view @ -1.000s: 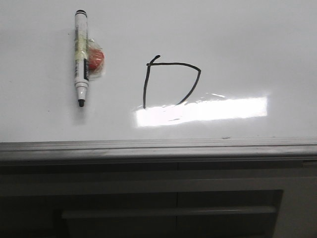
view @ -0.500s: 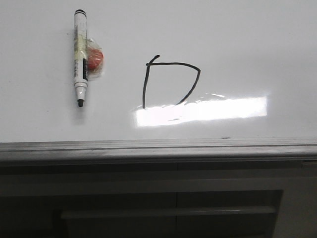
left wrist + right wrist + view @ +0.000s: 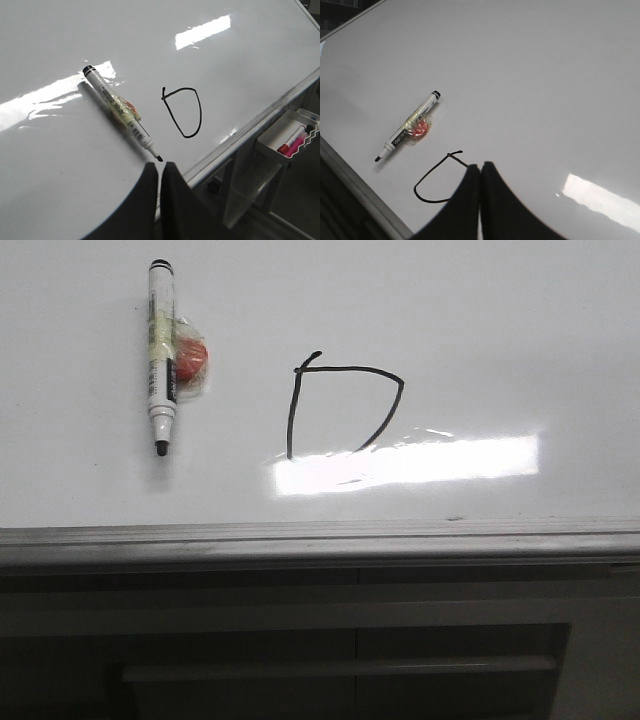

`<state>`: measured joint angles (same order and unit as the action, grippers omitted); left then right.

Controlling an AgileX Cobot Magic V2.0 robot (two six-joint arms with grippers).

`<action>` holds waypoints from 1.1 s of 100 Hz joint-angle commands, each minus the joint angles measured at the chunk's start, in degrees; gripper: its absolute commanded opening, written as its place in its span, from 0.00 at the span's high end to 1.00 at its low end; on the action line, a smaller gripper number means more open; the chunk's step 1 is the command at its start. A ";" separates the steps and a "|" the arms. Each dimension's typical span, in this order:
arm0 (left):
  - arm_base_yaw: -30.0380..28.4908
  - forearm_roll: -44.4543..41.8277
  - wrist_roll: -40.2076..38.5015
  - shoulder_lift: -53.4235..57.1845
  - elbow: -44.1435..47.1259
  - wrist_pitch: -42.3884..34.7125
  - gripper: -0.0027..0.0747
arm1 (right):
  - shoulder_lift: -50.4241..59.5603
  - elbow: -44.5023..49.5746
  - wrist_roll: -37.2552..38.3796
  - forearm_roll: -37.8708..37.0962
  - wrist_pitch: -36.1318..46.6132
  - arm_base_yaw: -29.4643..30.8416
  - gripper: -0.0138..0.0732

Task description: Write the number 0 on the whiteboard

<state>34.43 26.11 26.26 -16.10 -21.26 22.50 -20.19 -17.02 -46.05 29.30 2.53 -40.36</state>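
Observation:
The number 0 [image 3: 345,405] is a thin black D-like outline on the whiteboard [image 3: 480,330], its lower edge lost in a bright glare. It also shows in the left wrist view [image 3: 184,111] and partly in the right wrist view [image 3: 432,182]. A white marker [image 3: 161,360] with a red magnet [image 3: 190,360] taped to it lies on the board left of the number, tip uncapped. My left gripper [image 3: 159,165] is shut and empty, just short of the marker [image 3: 122,112] tip. My right gripper [image 3: 480,166] is shut and empty above the number's right part. Neither gripper shows in the front view.
The grey edge rail [image 3: 320,540] runs along the board's near side, with a dark panelled cabinet front [image 3: 340,660] below it. A white tray [image 3: 292,140] holding red and pink markers hangs beside the board's edge in the left wrist view.

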 commanded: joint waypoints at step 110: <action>-29.90 -16.30 -12.80 17.89 23.28 -6.36 0.99 | -0.21 -1.43 -0.05 -0.24 4.43 0.46 0.92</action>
<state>4.59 8.76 14.13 0.18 0.30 18.76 -20.19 -16.93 -46.05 29.30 2.71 -40.36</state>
